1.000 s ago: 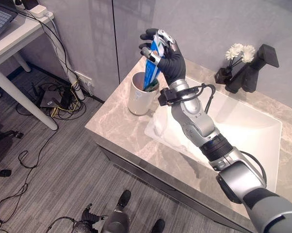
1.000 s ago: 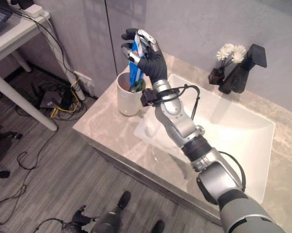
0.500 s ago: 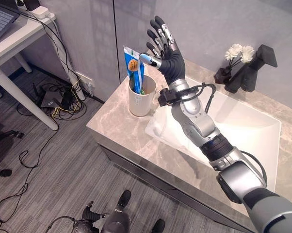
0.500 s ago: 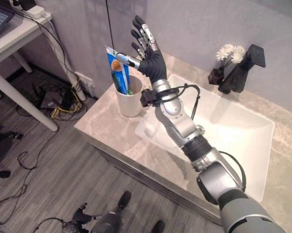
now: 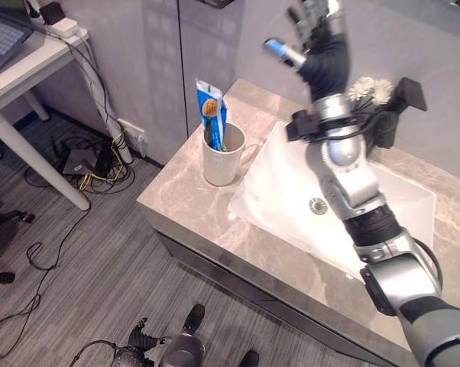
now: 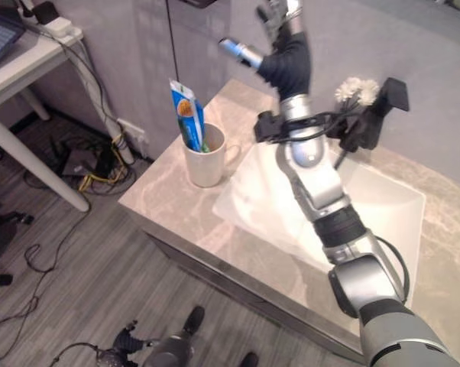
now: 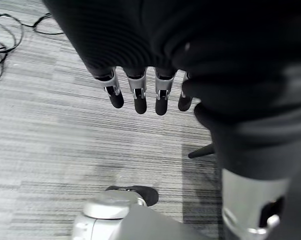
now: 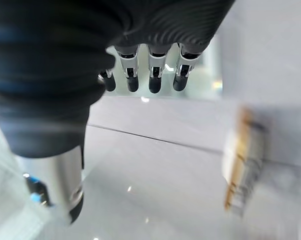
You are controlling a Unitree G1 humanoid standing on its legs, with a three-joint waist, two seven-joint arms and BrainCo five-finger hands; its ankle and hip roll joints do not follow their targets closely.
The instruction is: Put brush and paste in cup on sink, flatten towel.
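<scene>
Marble counter (image 5: 186, 200) carries a white basin (image 5: 402, 202) and, near its left front corner, a white cup (image 5: 221, 157). Paste (image 5: 209, 105) stands upright in the cup, with the brush (image 5: 223, 143) barely visible beside it. Right hand (image 5: 318, 47) is raised high above the basin's back edge, fingers straight and spread, holding nothing. Left hand (image 7: 140, 85) hangs over grey floor, fingers relaxed and empty. Flowers (image 5: 371, 89) sit at the counter's back edge.
</scene>
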